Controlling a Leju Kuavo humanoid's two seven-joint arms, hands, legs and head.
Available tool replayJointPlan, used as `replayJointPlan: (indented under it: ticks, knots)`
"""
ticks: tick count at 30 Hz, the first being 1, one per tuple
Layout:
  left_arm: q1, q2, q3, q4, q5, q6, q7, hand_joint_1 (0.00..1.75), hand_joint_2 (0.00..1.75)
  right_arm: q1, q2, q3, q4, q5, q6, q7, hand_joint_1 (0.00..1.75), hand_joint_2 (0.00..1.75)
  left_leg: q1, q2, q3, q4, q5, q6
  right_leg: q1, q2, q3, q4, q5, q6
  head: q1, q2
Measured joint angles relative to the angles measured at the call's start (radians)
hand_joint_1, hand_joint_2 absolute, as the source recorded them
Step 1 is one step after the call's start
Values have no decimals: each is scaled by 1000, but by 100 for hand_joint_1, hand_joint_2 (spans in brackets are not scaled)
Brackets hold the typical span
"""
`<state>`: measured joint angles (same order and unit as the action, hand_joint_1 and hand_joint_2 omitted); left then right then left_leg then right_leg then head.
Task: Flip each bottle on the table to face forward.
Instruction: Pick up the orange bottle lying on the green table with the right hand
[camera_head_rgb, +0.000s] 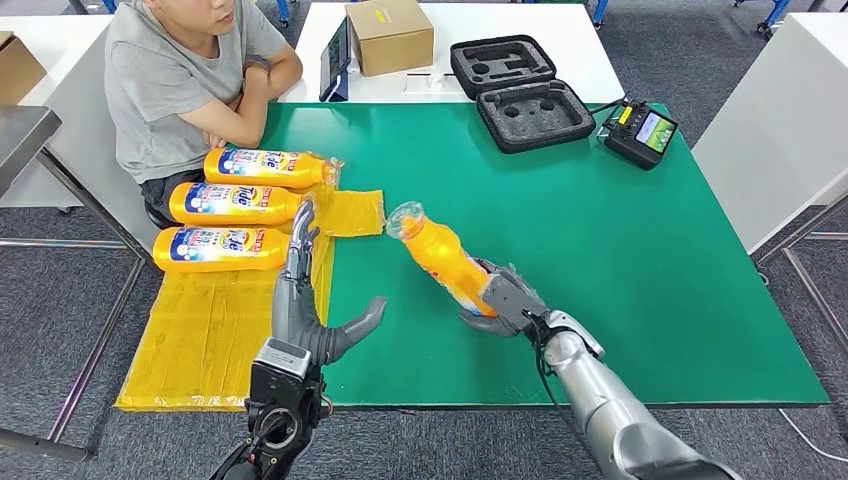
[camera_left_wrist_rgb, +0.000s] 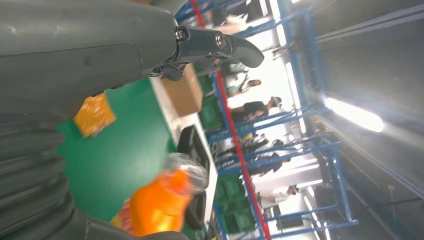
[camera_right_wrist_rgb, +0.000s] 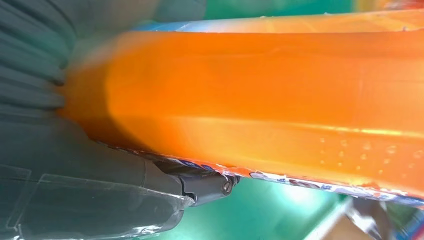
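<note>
My right hand (camera_head_rgb: 507, 298) grips an orange bottle (camera_head_rgb: 443, 257) by its base and holds it tilted above the green table (camera_head_rgb: 620, 250), clear cap toward the far left, plain back side up. Close up, the same orange bottle (camera_right_wrist_rgb: 260, 95) lies across the right hand (camera_right_wrist_rgb: 75, 170), a strip of label at its lower edge. My left hand (camera_head_rgb: 305, 300) stands open, fingers stretched along the edge of the yellow mat (camera_head_rgb: 215, 330), holding nothing. Three orange Tide bottles (camera_head_rgb: 232, 204) lie side by side at the far left, labels up. The held bottle (camera_left_wrist_rgb: 160, 202) appears blurred beyond the left hand (camera_left_wrist_rgb: 75, 55).
A person in a grey shirt (camera_head_rgb: 185, 75) sits at the far left corner, arms folded on the table. At the back stand a cardboard box (camera_head_rgb: 390, 35), an open black foam case (camera_head_rgb: 520, 92) and a controller (camera_head_rgb: 640, 132). The table's right half is bare green in front of the case and controller.
</note>
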<state>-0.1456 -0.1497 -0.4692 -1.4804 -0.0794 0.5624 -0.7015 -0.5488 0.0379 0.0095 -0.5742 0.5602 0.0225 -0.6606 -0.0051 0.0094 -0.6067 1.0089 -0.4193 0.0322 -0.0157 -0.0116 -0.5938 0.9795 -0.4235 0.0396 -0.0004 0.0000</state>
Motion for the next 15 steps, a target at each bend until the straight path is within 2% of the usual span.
replayJointPlan:
  ticks: [9, 11, 15]
  knots:
    - [3, -9, 8, 18, 32, -32, 0, 0, 175, 48, 9, -13, -64, -39, 0, -12, 175, 175, 0, 0, -1, 0, 0, 0, 0, 0, -1, 0, 0, 0, 0, 0]
    - [1, -29, 24, 57, 58, -64, 0, 0, 175, 109, 21, -20, -159, -67, 1, -14, 175, 175, 0, 0, -2, 0, 0, 0, 0, 0, -2, 0, 0, 0, 0, 0]
    - [-28, -75, 50, 188, 125, -192, 0, 0, 175, 257, 56, -9, -401, -111, -10, 16, 175, 175, 0, -1, -4, 0, 0, 0, 0, -1, -4, 0, 0, 0, 0, 0]
